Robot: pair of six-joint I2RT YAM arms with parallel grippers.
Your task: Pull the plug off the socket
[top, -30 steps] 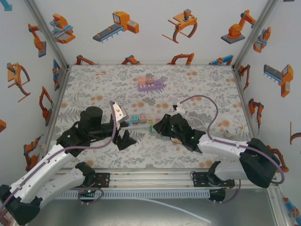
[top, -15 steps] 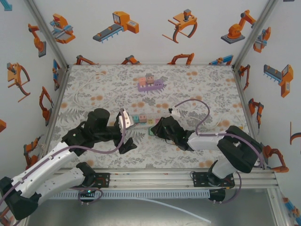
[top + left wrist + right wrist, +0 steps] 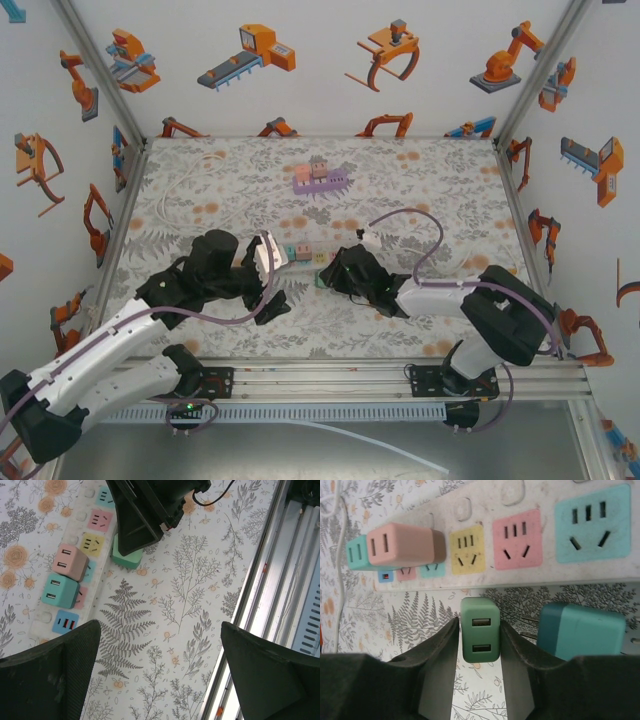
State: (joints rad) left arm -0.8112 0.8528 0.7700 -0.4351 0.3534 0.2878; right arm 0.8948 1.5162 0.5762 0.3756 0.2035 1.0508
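Green plug (image 3: 480,636) runs crosswise to the power strip (image 3: 487,510), ports upward.

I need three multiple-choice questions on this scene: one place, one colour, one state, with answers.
1. Where is the green cube plug, relative to the white plastic power strip?
A) plugged in
B) beside it, between the fingers of the right gripper
C) on top
2. Which colour is the empty socket nearest that plug?
A) black
B) yellow
C) purple
3. The left gripper is:
A) open, empty
B) shut on a cable
C) shut on a plug
Answers: 1B, it lies off the strip; 2B, the yellow socket faces it; 3A, its fingers stand wide apart.
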